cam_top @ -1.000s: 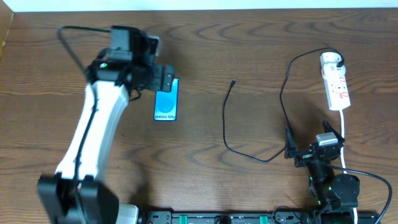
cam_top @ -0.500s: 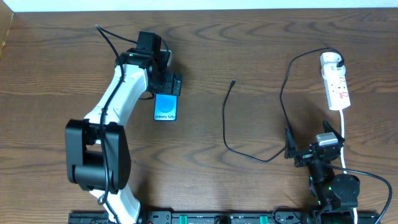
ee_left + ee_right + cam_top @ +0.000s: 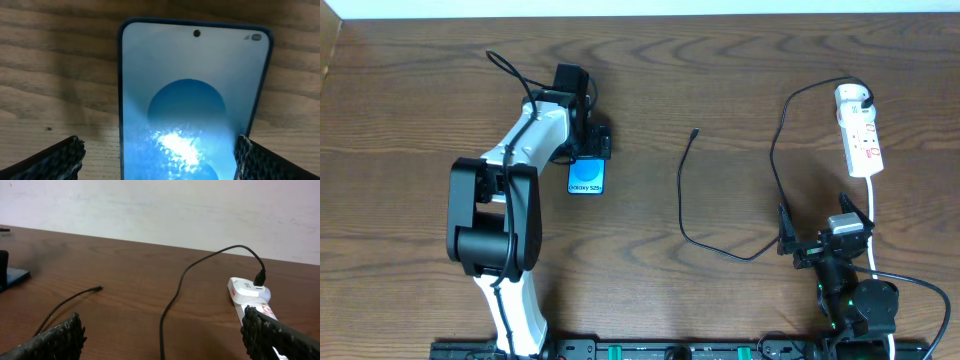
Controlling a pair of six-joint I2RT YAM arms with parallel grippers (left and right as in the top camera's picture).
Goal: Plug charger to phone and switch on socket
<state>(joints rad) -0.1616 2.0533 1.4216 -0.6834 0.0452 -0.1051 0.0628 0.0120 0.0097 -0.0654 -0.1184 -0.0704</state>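
While the left gripper (image 3: 160,157) hangs low over the phone (image 3: 195,100), its two fingers (image 3: 55,160) are spread, one on each long side of it. One finger looks to be right at the phone's edge and the other is a little apart from it, so nothing is pinched yet. The phone lies flat about midway between the near and far edges of the tabletop, left of the middle.

I judge that the step in hand is the taking of the phone. To do it well, the gripper should be centred first, so that both fingers meet the long edges together; otherwise the phone will probably turn on the wood. The squeeze should be gentle, because such a slim, smooth body slips out easily.

The plug tip (image 3: 694,132) of the charger cable (image 3: 685,215) lies free near the middle of the tabletop, well apart from the phone. The adapter (image 3: 853,96) sits in the socket (image 3: 865,145) near the far right corner. The right gripper (image 3: 160,325) is by the near edge on the right, its fingers spread wide and holding nothing.
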